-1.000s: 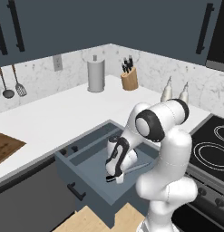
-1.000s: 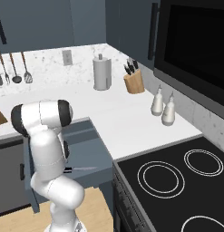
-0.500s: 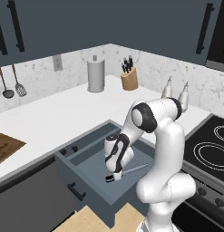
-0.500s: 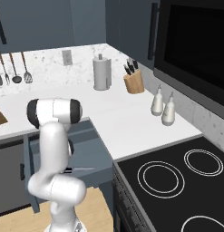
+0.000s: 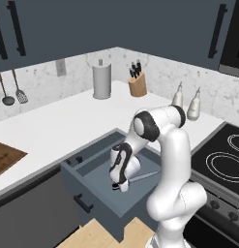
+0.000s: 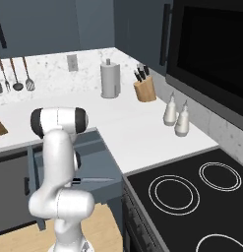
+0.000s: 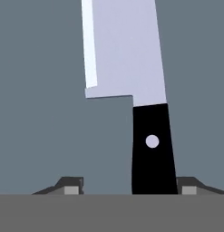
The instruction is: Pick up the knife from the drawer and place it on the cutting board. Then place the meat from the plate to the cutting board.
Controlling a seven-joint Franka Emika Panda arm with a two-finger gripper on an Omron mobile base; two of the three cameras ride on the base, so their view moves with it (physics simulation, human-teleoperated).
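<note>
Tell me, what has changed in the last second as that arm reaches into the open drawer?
The arm has shifted sideways in the drawer, keeping the gripper down over the knife; its fingertips now flank the black handle, one side touching, the other apart. No lift yet. The knife has slid a little, the drawer remains open, and the countertop items and cutting board are unmoved.

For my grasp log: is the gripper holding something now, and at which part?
Nothing yet. The gripper straddles the knife's black handle in the drawer, not clamped.
</note>
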